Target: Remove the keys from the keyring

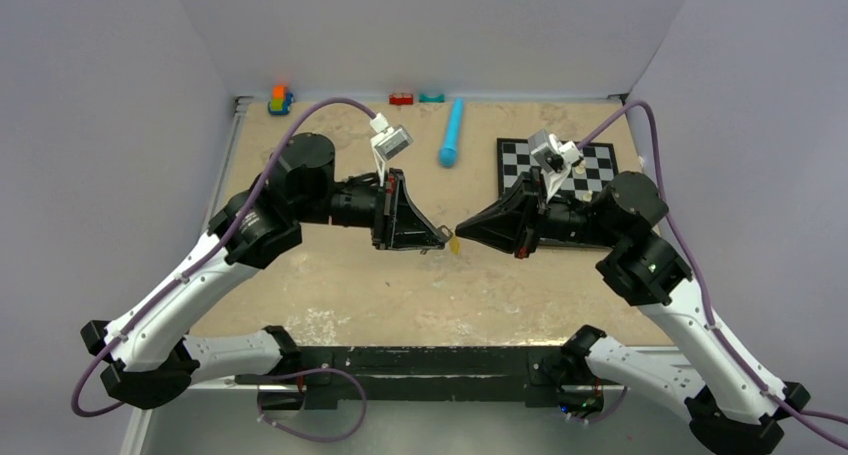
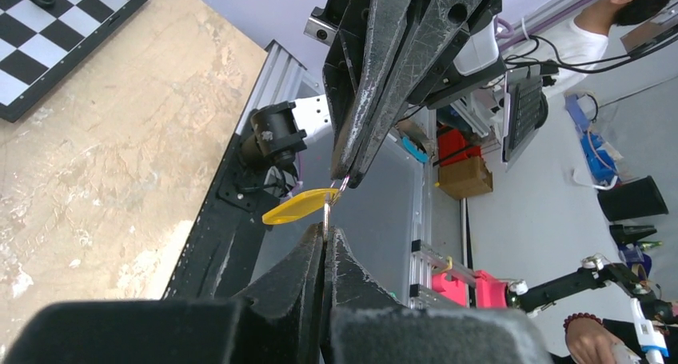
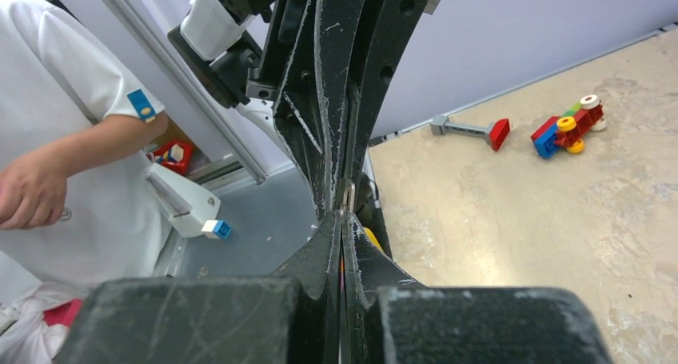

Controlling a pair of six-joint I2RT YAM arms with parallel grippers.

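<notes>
Two shut end effectors pinch the keyring [image 2: 327, 212] above the table [image 1: 330, 287], left end effector [image 1: 441, 238] at 9 o'clock, right end effector [image 1: 461, 229] at 3, so we should ease each key round the coil slowly

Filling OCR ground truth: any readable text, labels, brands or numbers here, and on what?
No text can be read in any view.
Yellow key tag: blank on the side shown.
Key: edge-on, no stamp legible.
Keyring: bare metal, no marking.
Blue sleeve patch: too small to read.
Cardboard box: blurred.
</notes>
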